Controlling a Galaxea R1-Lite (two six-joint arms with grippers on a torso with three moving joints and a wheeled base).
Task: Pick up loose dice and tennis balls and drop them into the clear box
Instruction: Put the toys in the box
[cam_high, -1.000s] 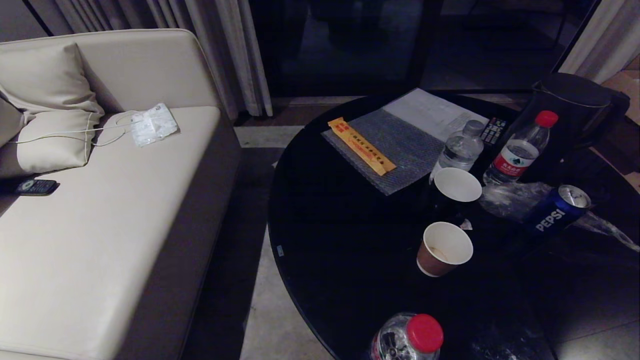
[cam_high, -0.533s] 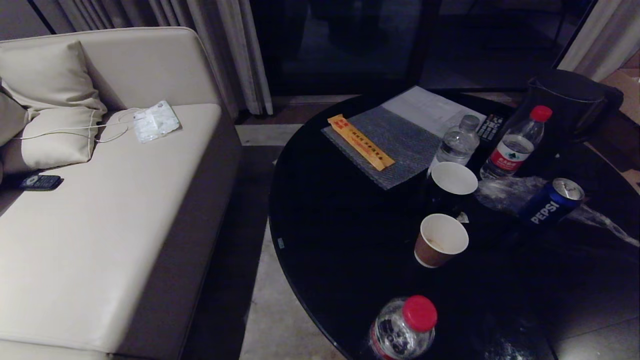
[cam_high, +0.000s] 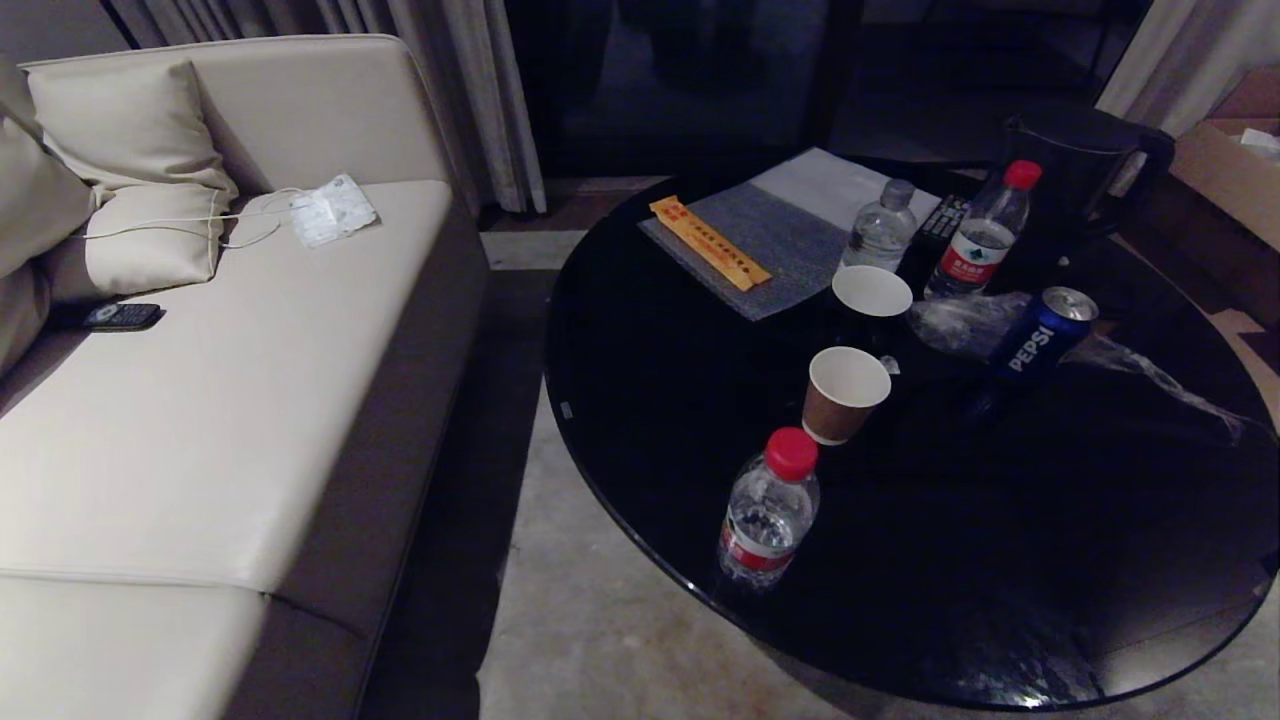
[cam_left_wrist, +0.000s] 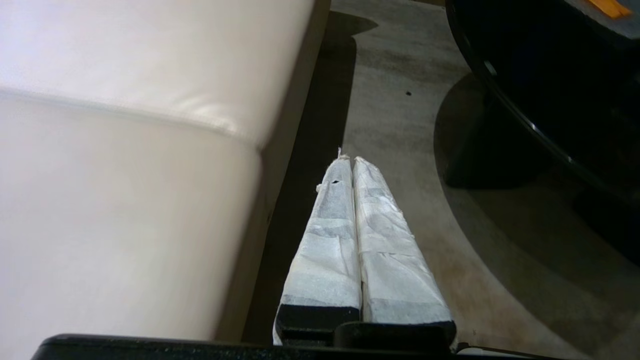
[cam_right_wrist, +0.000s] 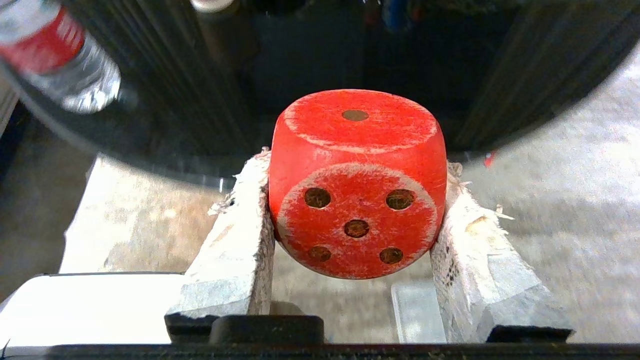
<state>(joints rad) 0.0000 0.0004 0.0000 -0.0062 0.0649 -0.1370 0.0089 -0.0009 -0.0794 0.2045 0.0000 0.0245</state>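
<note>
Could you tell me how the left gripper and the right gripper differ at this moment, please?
The left gripper is shut with nothing between its fingers; the right gripper is shut on a red die, so its fingers stand apart. The left gripper hangs over bare floor between the sofa and the black table; the right gripper is at that table's edge, near a water bottle. Both have fingers wrapped in white padding.

Head view looks down from high at sofa (cam_high: 200, 400) and round black desk (cam_high: 1000, 560). Left wrist view faces floor (cam_left_wrist: 400, 125) between them, close. Right wrist view sits low, near desk edge; shares water bottle (cam_right_wrist: 55, 65) with head view.
</note>
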